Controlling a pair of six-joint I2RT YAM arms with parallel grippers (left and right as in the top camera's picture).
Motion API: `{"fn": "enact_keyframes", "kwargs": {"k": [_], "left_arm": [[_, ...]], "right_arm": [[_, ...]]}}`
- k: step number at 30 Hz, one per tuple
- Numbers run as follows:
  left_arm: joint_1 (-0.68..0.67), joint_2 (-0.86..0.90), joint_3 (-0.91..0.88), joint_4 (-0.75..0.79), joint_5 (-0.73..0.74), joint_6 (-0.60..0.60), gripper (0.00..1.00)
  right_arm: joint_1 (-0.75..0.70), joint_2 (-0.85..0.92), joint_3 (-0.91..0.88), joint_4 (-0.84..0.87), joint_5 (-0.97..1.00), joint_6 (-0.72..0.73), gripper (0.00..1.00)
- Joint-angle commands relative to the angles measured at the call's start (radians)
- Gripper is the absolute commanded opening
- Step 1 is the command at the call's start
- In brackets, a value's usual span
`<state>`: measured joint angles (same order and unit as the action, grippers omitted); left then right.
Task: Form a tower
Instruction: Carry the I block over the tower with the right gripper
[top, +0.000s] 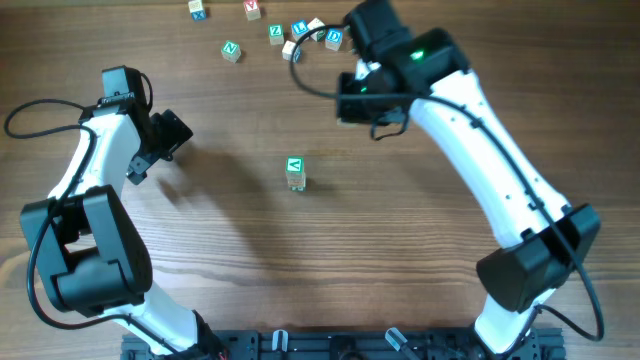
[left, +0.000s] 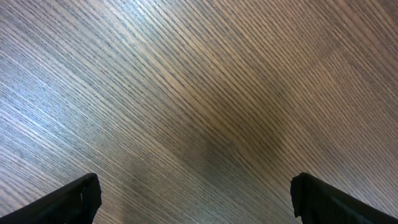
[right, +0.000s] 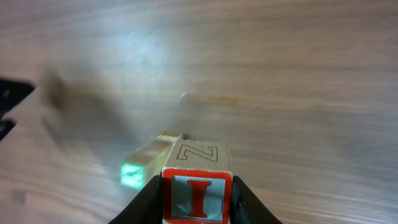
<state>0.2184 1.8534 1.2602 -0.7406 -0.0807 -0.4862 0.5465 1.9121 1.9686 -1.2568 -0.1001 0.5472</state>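
Tower of small pale wooden alphabet cubes (top: 294, 173) stands near the middle of the wood-grain worktop (top: 420, 260), a short column one cube wide with a green letter face on top. Its exact cube count cannot be read from above, but it looks low, so the job seems to be at an early stage.

The right gripper (right: 197, 205) hangs above the worktop, to the tower's right and further back. Its fingers (right: 144, 202) pinch a pale wooden cube with a red letter I on one face (right: 198, 186) and a Z outlined on its top. In the right wrist view the tower (right: 146, 165) shows blurred, ahead and to the left of the held cube and apart from it, so this cube is not yet placed.

The left gripper (left: 196, 202) hovers over bare wood on the left, well apart from the tower, its fingers spread wide and holding nothing. A scatter of loose letter cubes (top: 276, 32) lies along the far edge, with green, blue and red faces upward.

What is left, as I judge it, is to carry the held cube over the column, set it squarely on the green top, then fetch the loose ones one after another.
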Motion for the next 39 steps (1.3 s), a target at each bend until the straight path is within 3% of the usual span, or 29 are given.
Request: {"fn": "enact_keyframes", "kwargs": {"k": [1, 3, 4, 5, 6, 9, 11, 24, 39], "left_arm": [[0.007, -0.019, 0.011, 0.0, 0.001, 0.008, 1.0], [0.007, -0.019, 0.011, 0.0, 0.001, 0.008, 1.0], [0.007, -0.019, 0.011, 0.0, 0.001, 0.008, 1.0], [0.007, -0.019, 0.011, 0.0, 0.001, 0.008, 1.0], [0.007, -0.019, 0.011, 0.0, 0.001, 0.008, 1.0], [0.007, -0.019, 0.011, 0.0, 0.001, 0.008, 1.0], [0.007, -0.019, 0.011, 0.0, 0.001, 0.008, 1.0], [0.007, -0.019, 0.011, 0.0, 0.001, 0.008, 1.0], [0.007, -0.019, 0.011, 0.0, 0.001, 0.008, 1.0]], "right_arm": [[0.098, 0.013, -0.005, 0.014, -0.033, 0.034, 0.07], [0.143, 0.013, -0.005, 0.014, -0.032, 0.088, 0.06], [0.159, 0.013, -0.005, 0.018, -0.032, 0.127, 0.13], [0.175, 0.013, -0.005, 0.022, -0.032, 0.176, 0.29], [0.187, 0.013, -0.005, 0.027, -0.032, 0.216, 0.32], [0.208, 0.013, -0.007, 0.045, -0.032, 0.219, 0.17], [0.216, 0.013, -0.007, 0.048, -0.028, 0.222, 0.13], [0.255, 0.023, -0.064, 0.077, 0.203, 0.289, 0.25], [0.281, 0.127, -0.064, 0.097, 0.186, 0.269, 0.26]]}}
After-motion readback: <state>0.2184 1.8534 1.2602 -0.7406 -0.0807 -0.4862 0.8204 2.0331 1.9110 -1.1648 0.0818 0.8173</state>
